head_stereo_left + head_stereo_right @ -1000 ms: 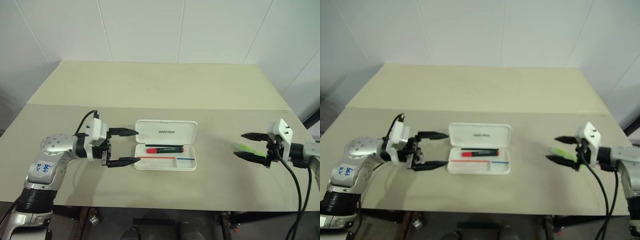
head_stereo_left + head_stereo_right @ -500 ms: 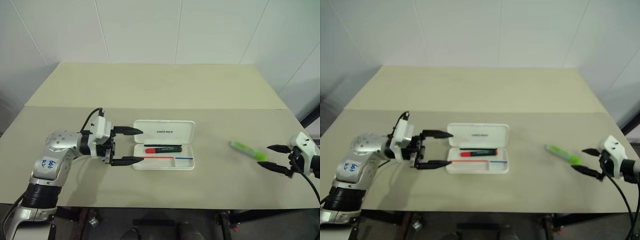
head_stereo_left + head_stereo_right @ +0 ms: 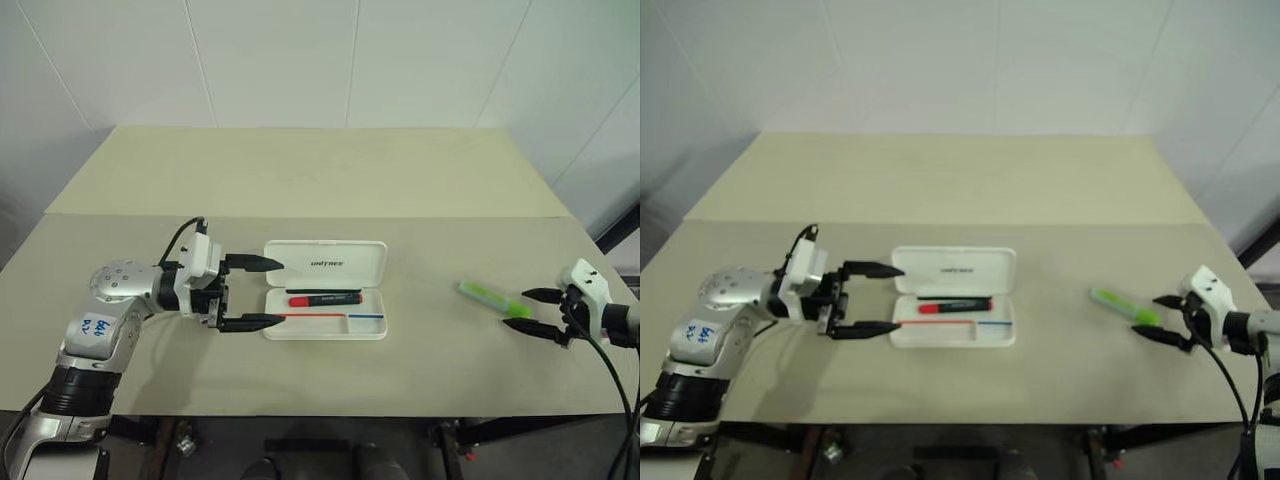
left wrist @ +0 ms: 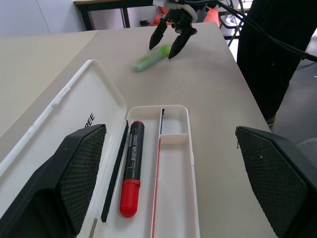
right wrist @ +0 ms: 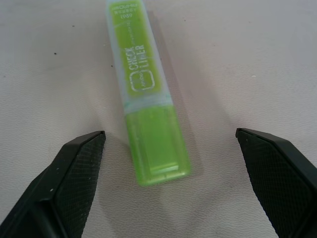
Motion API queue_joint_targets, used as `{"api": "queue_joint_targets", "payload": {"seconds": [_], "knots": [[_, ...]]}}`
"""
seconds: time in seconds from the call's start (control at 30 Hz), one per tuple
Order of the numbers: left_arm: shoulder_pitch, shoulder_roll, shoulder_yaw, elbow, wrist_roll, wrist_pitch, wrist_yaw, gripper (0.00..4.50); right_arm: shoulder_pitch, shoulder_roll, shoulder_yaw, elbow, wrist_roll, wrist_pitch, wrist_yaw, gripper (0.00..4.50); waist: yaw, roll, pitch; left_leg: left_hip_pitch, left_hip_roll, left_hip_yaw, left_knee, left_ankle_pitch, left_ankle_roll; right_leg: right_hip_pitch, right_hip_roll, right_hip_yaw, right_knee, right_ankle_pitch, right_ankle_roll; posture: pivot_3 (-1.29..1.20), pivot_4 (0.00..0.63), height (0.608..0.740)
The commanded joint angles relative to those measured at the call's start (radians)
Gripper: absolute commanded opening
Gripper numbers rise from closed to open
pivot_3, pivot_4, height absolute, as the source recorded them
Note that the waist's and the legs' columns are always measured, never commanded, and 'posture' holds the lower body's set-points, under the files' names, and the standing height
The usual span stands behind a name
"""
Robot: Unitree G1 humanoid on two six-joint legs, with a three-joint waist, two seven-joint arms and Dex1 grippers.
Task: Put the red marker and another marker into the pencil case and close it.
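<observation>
Lying near the open right hand (image 3: 536,314), green highlighter (image 3: 494,299) untouched

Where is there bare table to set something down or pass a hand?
Free: the whole far half of the table, and the stretch between the pencil case and the green highlighter. Crowded: the case's left end, at the left gripper, and around the highlighter, at the right gripper.

Wall: white panelled wall (image 3: 300,60) with thin seams, across the top of my head views.
Table: matte beige rectangular tabletop (image 3: 330,170) ahead of me, filling the middle, a seam (image 3: 400,217) running across it.
Floor: dark floor (image 3: 300,450) along the bottom edge.
Light: even and soft, shadows faint.
</observation>
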Motion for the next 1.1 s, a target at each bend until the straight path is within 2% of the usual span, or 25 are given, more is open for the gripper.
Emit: {"api": "queue_joint_targets", "payload": {"seconds": [0.03,0.1,0.2,0.47,0.77,1.1], "knots": [[-0.007,0.020,0.033,-0.039,-0.013,0.001,0.003,4.50,-0.016,0.008,0.011,0.019,-0.014,-0.010,0.019,4.46,-0.002,0.000,0.000,0.001,0.000,0.000,0.000,0.000,0.000,0.000,0.000,0.000,0.000,0.000,0.000,0.00,0.150,0.740],[-0.006,0.022,0.036,-0.039,-0.013,0.000,0.004,4.50,-0.022,0.014,0.009,0.024,-0.014,-0.007,0.027,4.46,-0.003,0.000,0.000,0.001,0.000,0.000,0.000,0.000,0.000,0.001,0.000,0.000,0.000,0.000,0.000,0.00,0.150,0.740],[-0.007,0.025,0.038,-0.038,-0.012,-0.002,0.005,4.50,-0.027,0.020,0.008,0.026,-0.010,0.006,0.052,3.83,-0.003,0.000,0.000,0.002,0.000,0.000,0.000,0.000,0.000,0.002,0.000,0.000,0.000,0.000,0.000,0.00,0.150,0.740],[-0.008,0.025,0.041,-0.038,-0.010,-0.003,0.008,4.50,-0.029,0.030,0.010,0.000,-0.005,0.047,0.090,1.09,-0.002,0.000,0.000,0.003,0.000,0.000,0.000,0.000,0.000,0.003,0.000,0.000,0.000,0.000,0.000,0.00,0.150,0.740],[-0.021,0.014,0.037,-0.019,-0.001,-0.015,0.005,4.50,-0.043,0.058,-0.002,-0.092,0.019,0.048,0.090,1.09,-0.006,0.000,0.000,0.003,0.000,0.000,0.000,0.000,0.000,0.003,0.000,0.000,0.000,0.000,0.000,0.00,0.150,0.740],[0.006,0.044,0.066,0.010,0.004,-0.034,-0.008,4.50,-0.004,0.078,-0.027,-0.375,0.128,0.100,0.131,1.09,0.001,0.001,0.001,0.002,0.000,-0.001,0.000,0.000,0.000,0.003,0.000,0.000,-0.001,0.000,0.001,0.00,0.150,0.740]]}}
